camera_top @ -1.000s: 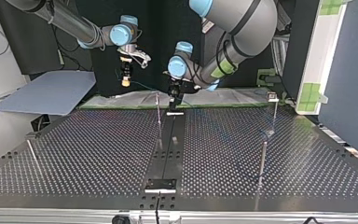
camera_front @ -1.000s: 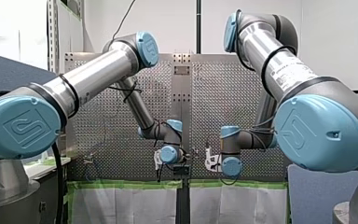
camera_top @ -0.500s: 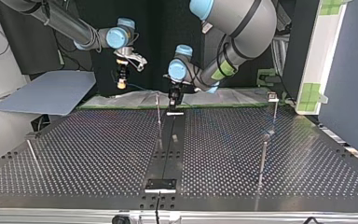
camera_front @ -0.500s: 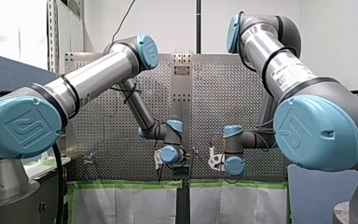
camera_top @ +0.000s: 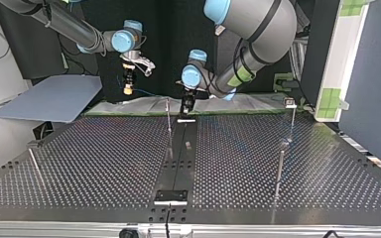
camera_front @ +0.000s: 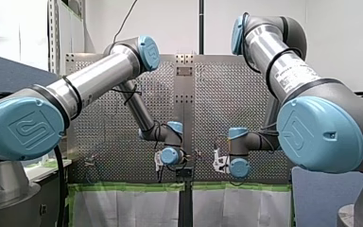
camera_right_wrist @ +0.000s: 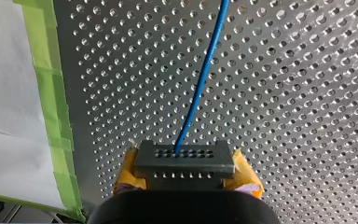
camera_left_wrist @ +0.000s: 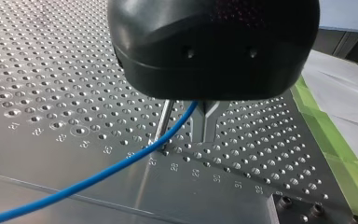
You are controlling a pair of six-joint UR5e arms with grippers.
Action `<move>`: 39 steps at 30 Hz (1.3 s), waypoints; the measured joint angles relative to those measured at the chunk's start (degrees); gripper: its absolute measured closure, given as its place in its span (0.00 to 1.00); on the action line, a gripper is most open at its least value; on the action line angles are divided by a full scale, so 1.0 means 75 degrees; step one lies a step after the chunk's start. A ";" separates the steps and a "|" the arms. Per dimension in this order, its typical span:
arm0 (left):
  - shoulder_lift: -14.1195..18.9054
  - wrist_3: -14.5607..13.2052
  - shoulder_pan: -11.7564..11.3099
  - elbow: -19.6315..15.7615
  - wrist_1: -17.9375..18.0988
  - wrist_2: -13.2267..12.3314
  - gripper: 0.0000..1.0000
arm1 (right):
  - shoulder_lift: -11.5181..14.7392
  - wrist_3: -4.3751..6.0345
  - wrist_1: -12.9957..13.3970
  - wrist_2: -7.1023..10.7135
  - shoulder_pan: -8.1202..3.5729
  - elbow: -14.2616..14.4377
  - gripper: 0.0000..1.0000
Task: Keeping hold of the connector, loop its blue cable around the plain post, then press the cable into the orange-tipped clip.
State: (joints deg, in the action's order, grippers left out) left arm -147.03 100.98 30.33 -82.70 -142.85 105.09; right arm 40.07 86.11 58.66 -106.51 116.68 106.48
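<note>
Before upright perforated board (camera_top: 104,163), my right arm (camera_top: 79,32) points forward, jaws clamping connector (camera_right_wrist: 184,161).

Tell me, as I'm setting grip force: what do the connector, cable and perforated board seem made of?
Connector: dark, matte, likely moulded plastic; rows of small holes in its face. Cable: smooth blue jacket, probably plastic or rubber; it bends freely. Perforated board: bare metal, probably aluminium; dull sheen, drilled holes.

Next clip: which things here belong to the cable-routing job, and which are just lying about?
Job: connector, held in my right gripper; blue cable; thin post beside my left gripper.

Lying about: other posts; grey board; green tape; white sheet.
</note>
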 joint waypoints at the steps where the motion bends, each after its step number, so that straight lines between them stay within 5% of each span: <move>1: 0.0001 0.0000 -0.0008 0.0001 0.0000 -0.0009 1.00 | -0.0001 -0.0003 -0.0001 0.0002 -0.0002 0.0001 1.00; 25: 0.0000 0.0001 -0.0163 0.0002 -0.0021 -0.0003 0.98 | -0.0053 -0.0096 -0.0188 0.0660 -0.0275 -0.0255 1.00; 39: 0.0002 0.0023 -0.0271 0.0001 -0.0093 0.0122 0.98 | -0.0773 -0.0059 -0.0861 0.0782 -0.0392 -0.1073 1.00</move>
State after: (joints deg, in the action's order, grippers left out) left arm -147.02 101.16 28.30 -82.69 -143.55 106.00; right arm 34.28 85.67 52.20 -100.64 113.74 98.43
